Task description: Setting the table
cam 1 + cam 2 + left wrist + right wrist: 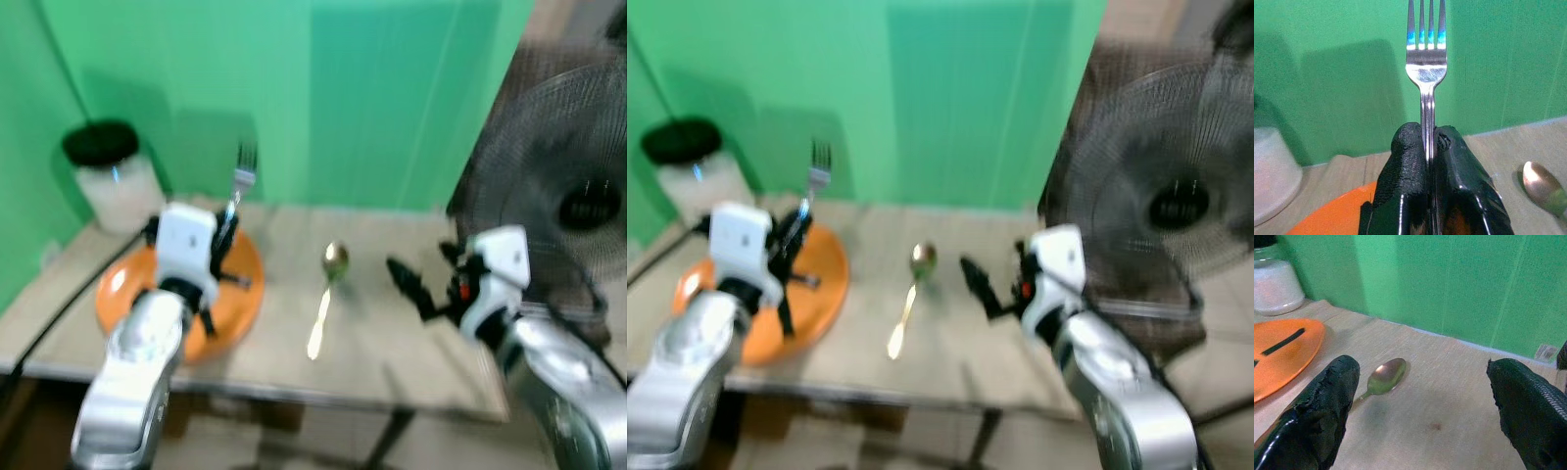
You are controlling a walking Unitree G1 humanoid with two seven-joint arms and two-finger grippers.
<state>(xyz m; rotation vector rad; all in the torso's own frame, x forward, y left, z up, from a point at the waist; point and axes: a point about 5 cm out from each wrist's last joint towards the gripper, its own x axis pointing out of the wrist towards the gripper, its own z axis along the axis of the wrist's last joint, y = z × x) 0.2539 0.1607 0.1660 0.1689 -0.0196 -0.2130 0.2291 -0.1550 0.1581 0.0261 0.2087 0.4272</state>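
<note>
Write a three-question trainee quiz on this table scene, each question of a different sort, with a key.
1. True or false: the left tool grips a knife.
2. Which lies on the table between the plate and the right tool? A) spoon B) cup C) napkin
3. Fill in: the right tool's fingers are ____.

Key:
1. False; it holds a fork, prongs up.
2. A, the spoon.
3. Open, above the table beside the spoon.

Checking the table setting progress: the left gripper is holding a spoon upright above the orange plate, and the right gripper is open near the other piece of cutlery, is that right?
Not quite. The left gripper holds a fork, as the left wrist view shows. It is upright above the orange plate; the right gripper is open near the spoon.
</note>
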